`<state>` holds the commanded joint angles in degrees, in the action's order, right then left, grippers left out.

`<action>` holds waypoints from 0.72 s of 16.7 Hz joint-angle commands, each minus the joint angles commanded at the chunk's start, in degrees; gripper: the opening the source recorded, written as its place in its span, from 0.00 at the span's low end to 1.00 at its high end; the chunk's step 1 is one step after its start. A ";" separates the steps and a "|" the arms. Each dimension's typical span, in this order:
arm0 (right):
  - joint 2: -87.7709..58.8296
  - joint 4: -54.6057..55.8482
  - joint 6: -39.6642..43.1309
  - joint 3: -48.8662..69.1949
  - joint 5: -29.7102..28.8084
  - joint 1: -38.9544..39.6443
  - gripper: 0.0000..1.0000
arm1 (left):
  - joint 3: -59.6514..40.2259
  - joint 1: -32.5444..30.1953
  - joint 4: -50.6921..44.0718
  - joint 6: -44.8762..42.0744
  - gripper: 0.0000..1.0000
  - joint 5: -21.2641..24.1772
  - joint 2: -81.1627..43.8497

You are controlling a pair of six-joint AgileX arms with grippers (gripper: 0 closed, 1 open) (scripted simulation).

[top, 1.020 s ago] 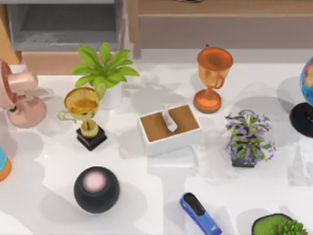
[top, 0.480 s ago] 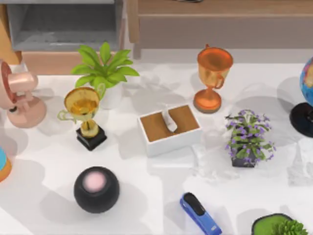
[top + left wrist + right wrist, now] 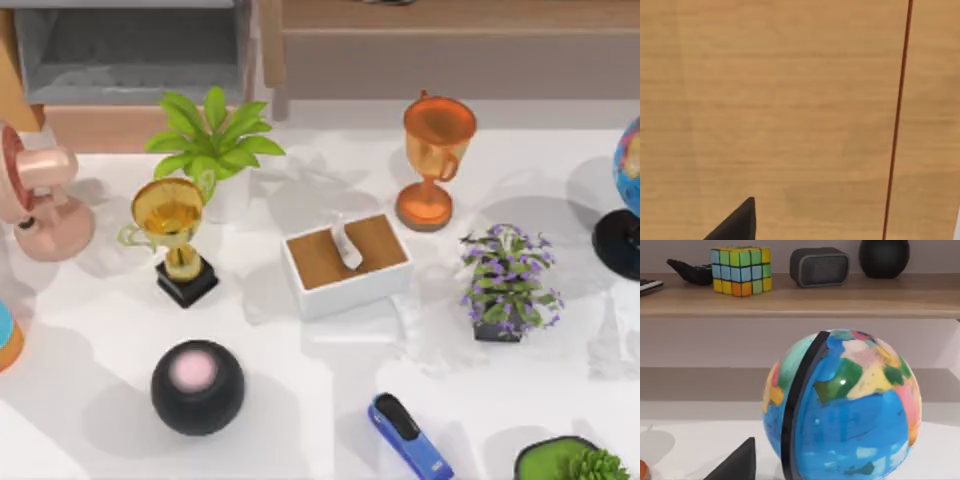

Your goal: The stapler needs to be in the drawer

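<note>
White marble tabletop [image 3: 90, 400] spreads across the top view, crowded with ornaments. The stapler [image 3: 409, 436] lies near the front edge, right of centre, its long axis slanting from upper left down to lower right. The drawer [image 3: 130, 50] stands pulled out at the back left, grey floor exposed, well apart from the stapler with a tissue box [image 3: 346, 264] and a potted plant [image 3: 212, 140] between them. Judging by side alone, my right arm should be the nearer one for the pick, since the stapler sits on the right half of the table.

From the left wrist view, a pale wooden panel [image 3: 790, 100] fills the scene close up, with one dark fingertip [image 3: 737, 225] of the left gripper at the frame's edge; whether its fingers are apart or together cannot be told.

From the right wrist view, a globe [image 3: 842, 405] stands just ahead of the right gripper, a shelf [image 3: 800, 300] with a colour cube [image 3: 740, 270] beyond it. One dark fingertip [image 3: 737, 465] shows; its spread cannot be told. The stapler does not lie ahead of this gripper, so reaching it likely means turning away from the globe toward the table's front.
</note>
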<state>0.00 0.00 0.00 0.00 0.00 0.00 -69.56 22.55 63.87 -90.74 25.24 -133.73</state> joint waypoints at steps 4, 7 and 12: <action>0.00 0.00 0.00 0.00 0.00 0.00 1.00 | -0.03 -0.01 -0.01 0.00 0.92 0.00 -0.01; 0.00 0.00 0.00 0.00 0.00 0.00 1.00 | -0.03 -0.01 -0.01 0.00 0.70 0.00 -0.01; 0.00 0.00 0.00 0.00 0.00 0.00 1.00 | -0.03 -0.01 -0.01 0.00 0.32 0.00 -0.01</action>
<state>0.00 0.00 0.00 0.00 0.00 0.00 -69.59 22.54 63.86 -90.74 25.23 -133.74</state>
